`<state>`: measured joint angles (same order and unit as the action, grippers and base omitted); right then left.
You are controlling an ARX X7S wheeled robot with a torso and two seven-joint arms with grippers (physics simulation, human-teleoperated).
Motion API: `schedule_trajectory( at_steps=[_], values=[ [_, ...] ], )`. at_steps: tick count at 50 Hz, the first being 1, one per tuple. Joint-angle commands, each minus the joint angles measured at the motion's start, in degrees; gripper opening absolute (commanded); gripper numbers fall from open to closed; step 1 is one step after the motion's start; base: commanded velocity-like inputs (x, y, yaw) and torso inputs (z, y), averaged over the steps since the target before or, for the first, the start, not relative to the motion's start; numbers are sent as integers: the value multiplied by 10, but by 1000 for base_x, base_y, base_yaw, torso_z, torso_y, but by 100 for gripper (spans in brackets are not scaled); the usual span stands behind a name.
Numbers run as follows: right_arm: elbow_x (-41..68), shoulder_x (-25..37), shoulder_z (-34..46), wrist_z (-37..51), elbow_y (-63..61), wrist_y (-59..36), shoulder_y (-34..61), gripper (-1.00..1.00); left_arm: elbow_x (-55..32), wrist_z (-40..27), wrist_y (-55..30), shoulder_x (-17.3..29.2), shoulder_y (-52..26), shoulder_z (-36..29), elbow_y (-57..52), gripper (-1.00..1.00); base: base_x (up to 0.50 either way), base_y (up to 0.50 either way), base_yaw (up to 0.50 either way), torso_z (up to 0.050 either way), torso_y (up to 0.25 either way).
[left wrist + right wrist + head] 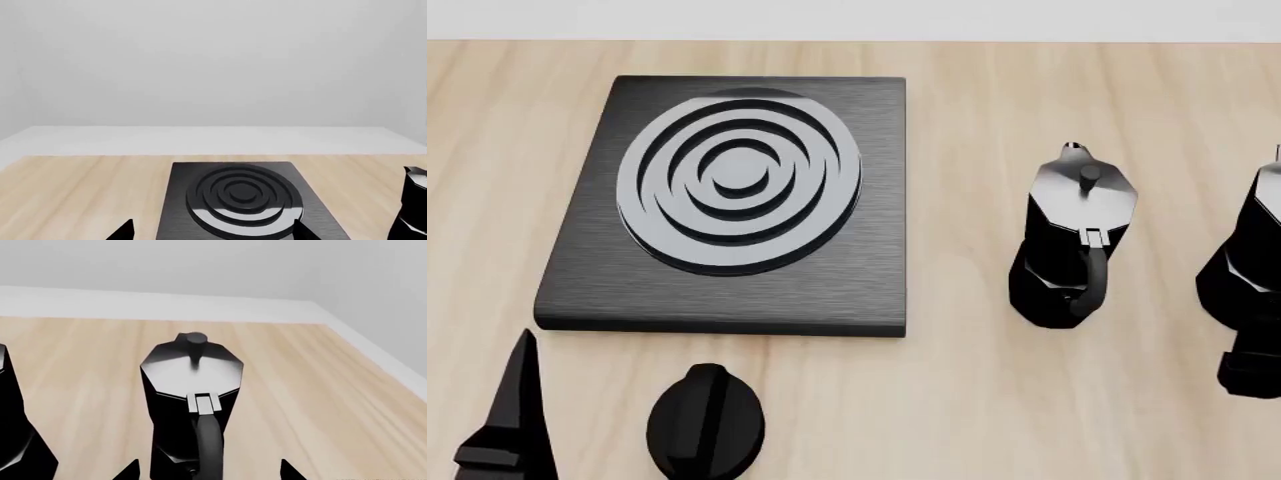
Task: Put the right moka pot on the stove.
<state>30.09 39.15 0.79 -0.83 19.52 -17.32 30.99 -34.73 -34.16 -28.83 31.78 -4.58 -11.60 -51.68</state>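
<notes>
Glossy black and faceted, the right moka pot (pixel 1244 270) with its knobbed lid stands upright near the right edge of the pale wooden tabletop (pixel 988 400), cut off by the head view's border. The right claw (pixel 209 471) sits released just in front of its curved handle, tips flanking it without contact. An identical second pot (pixel 1073 240) stands between it and the flat brushed black stove slab (pixel 827 290) with its raised ring burner. A small black round knob (pixel 706 420) lies near the front edge. The left claw (pixel 212 231) hangs released before the stove. The reach is under way; next the claw must clench on the handle.
</notes>
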Motion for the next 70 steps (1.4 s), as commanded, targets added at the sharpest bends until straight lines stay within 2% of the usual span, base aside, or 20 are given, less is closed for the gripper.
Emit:
schedule_trajectory(
  at_steps=[1,6,9,13,30,31,45,46,52,55,58,66,68,70],
  values=[
    [-9,-9,9,-8,32,10,19,100,-3,-1,4,1,1,0,0,100,0,0,0,0,0],
    [-14,-12,13,-12,48,17,25,100,-5,-2,4,2,0,1,1,100,0,0,0,0,0],
    [-8,-3,14,-7,31,-12,38,100,-8,-3,4,3,-1,2,0,100,0,0,0,0,0],
    [-23,-15,18,-17,71,28,35,100,-8,-2,6,3,0,1,0,100,0,0,0,0,0],
    [-31,-19,25,-22,90,38,47,100,-9,-4,12,4,2,1,1,100,0,0,0,0,0],
    [-31,-19,24,-21,89,37,47,-100,-12,-5,10,5,1,1,0,100,0,0,0,0,0],
    [-11,-4,11,-10,28,10,26,-100,-15,-7,8,6,-4,-2,5,100,0,0,0,0,0],
    [-1,6,9,-3,4,-18,32,-100,-15,-7,9,6,-4,-2,5,100,0,0,0,0,0],
    [9,11,-7,7,-30,-12,-6,-100,-12,-6,10,6,-3,-6,7,100,0,0,0,0,0],
    [33,31,-21,22,-85,-54,-13,-100,-12,-7,8,7,-5,-7,6,100,0,0,0,0,0],
    [33,26,-33,20,-88,-28,-43,-100,-18,-9,6,8,-6,-5,5,100,0,0,0,0,0],
    [81,54,-94,45,-187,-47,-124,-100,-21,-9,8,8,-6,-4,8,100,0,0,0,0,0],
    [107,72,-116,62,-229,-79,-137,-100,-25,-10,7,9,-7,-2,8,100,0,0,0,0,0],
    [103,66,-129,61,-240,-60,-168,-100,-26,-11,8,9,-6,-3,8,100,0,0,0,0,0]
  ],
)
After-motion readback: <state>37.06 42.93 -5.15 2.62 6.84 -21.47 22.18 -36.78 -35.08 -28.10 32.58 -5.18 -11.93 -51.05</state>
